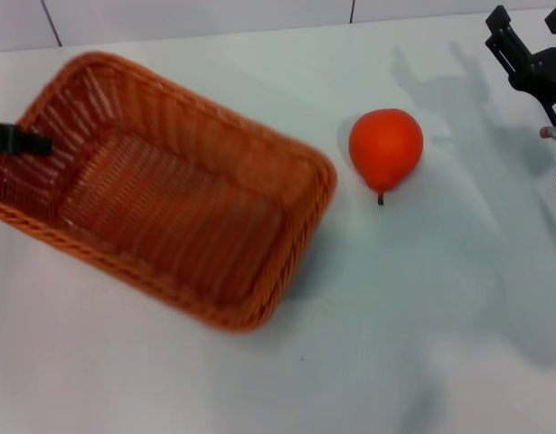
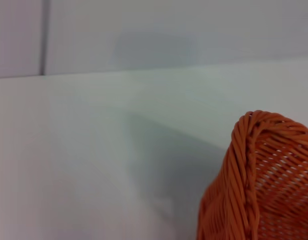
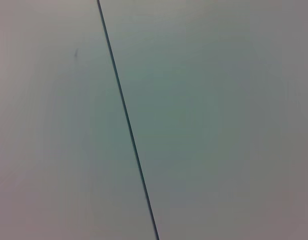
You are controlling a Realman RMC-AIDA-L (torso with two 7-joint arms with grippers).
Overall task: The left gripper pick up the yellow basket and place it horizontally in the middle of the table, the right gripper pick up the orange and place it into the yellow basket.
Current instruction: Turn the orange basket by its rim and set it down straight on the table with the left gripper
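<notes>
The basket (image 1: 169, 190) is a large orange-brown wicker basket at the left of the white table (image 1: 422, 316), lying at a slant with its inside empty. One corner of it shows in the left wrist view (image 2: 264, 175), with its shadow on the table beyond. My left gripper (image 1: 20, 138) is a slim black tip at the basket's left end, closed over the rim there. The orange (image 1: 386, 145) lies on the table to the right of the basket, apart from it. My right gripper (image 1: 528, 25) is open and empty, raised at the far right, beyond the orange.
A pale wall with panel seams (image 1: 353, 11) runs along the table's far edge. The right wrist view shows only a pale surface with one dark seam (image 3: 126, 120). Bare tabletop lies in front of the basket and the orange.
</notes>
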